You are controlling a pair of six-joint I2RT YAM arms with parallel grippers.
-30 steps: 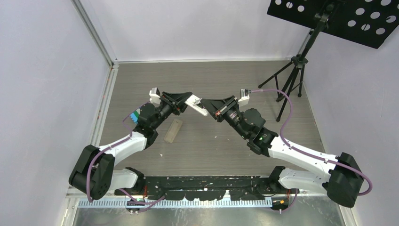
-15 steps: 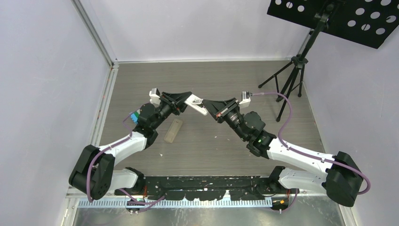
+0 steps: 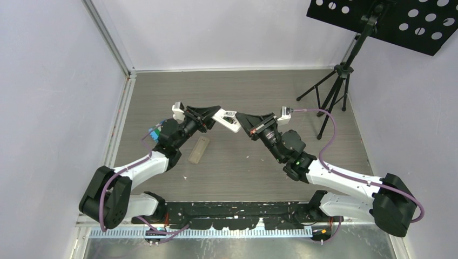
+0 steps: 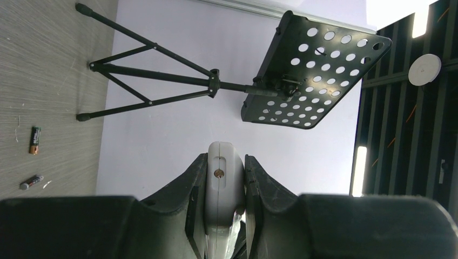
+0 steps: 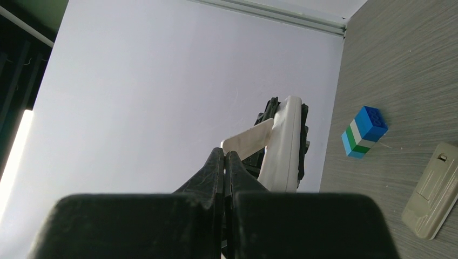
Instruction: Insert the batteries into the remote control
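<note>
1. I am counting two arms over the table (image 3: 243,86), their claws meeting nose to nose near its middle.
2. The left claw (image 3: 217,114) is clamping the one remote (image 3: 229,121) by its front and back faces, jaws narrow around it. The remote is hanging in the air above the table, its free end pointing toward 4 o'clock, at the other claw.
3. The right claw (image 3: 240,117) is sitting fully closed, fingers (image 5: 216,167) pressing together, right at the remote's free end.
4. In the right wrist view I am seeing a thin white flap (image 5: 248,141) sticking off the remote toward those tips. I cannot tell whether they are touching it.
5. I am counting two batteries (image 4: 35,140), showing only in the left wrist view, at the 9 o'clock edge. Both are lying loose on the table, near each other, not touching, and well apart from the remote.
6. One grey-tan bar (image 3: 199,149) is lying flat on the table at 7 o'clock from the remote.
7. One block (image 3: 155,132), striped blue, white and green, is sitting at 8 o'clock from the remote, just beside the left arm.
8. One music stand (image 3: 337,81) is standing at the table's 2 o'clock corner.
</note>
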